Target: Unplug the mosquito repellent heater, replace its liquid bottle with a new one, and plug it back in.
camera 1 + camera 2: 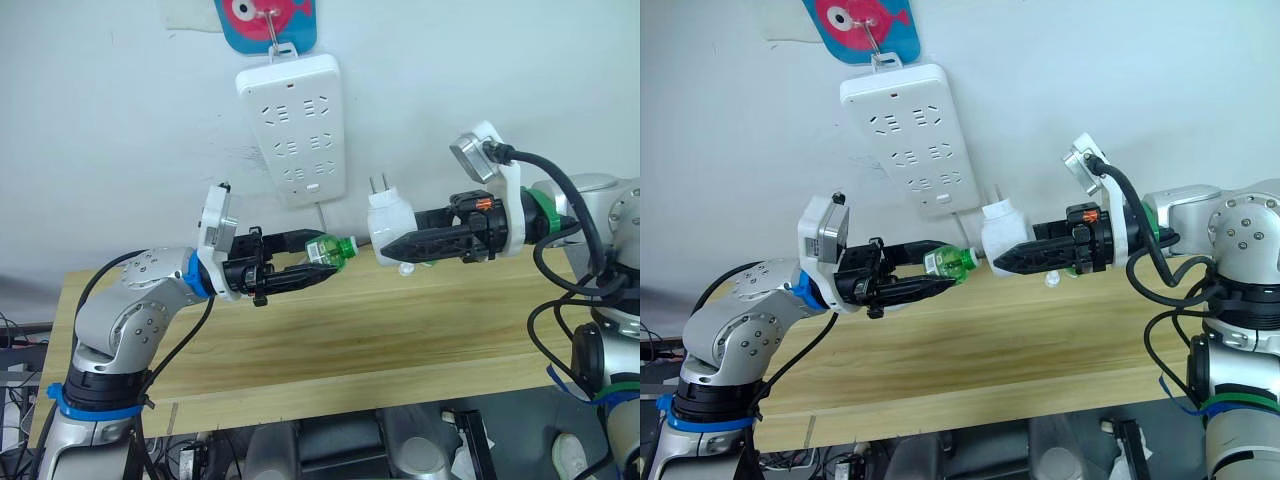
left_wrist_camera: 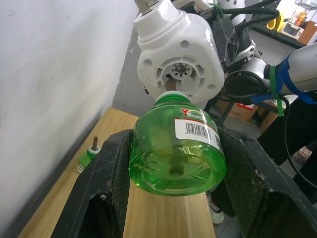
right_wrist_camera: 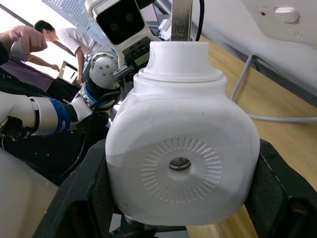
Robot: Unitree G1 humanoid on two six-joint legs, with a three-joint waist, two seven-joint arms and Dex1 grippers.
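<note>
Two robot arms meet above a long pale wooden counter (image 1: 400, 330) in the left eye view. At centre left, the left hand (image 1: 312, 265) has its black fingers clamped on a small green translucent plastic liquid bottle (image 1: 333, 250), held on its side with the neck pointing right. At centre right, the right hand (image 1: 392, 247) is closed around the small white rounded plastic mosquito repellent heater (image 1: 389, 215), whose two plug prongs point upward. Bottle neck and heater sit just beside each other in the air. At top centre, a long white multi-socket power strip (image 1: 293, 125) hangs tilted on the white wall from a hook on a blue and pink fish-shaped hanger (image 1: 262, 22), with its white cord (image 1: 340, 225) trailing down.

Left wrist view: the green bottle fills the middle, gripped between two black fingers (image 2: 106, 178), its barcode label facing up. Its neck points at the heater's open round socket, just above it in the frame. At lower left, a second small green bottle with a brown wick (image 2: 89, 153) stands on the counter by the wall.

Right wrist view: the heater's domed end with its round vent hole fills the centre, pinched between black fingers (image 3: 84, 193). A person in a white shirt (image 3: 64, 37) sits at upper left.
</note>
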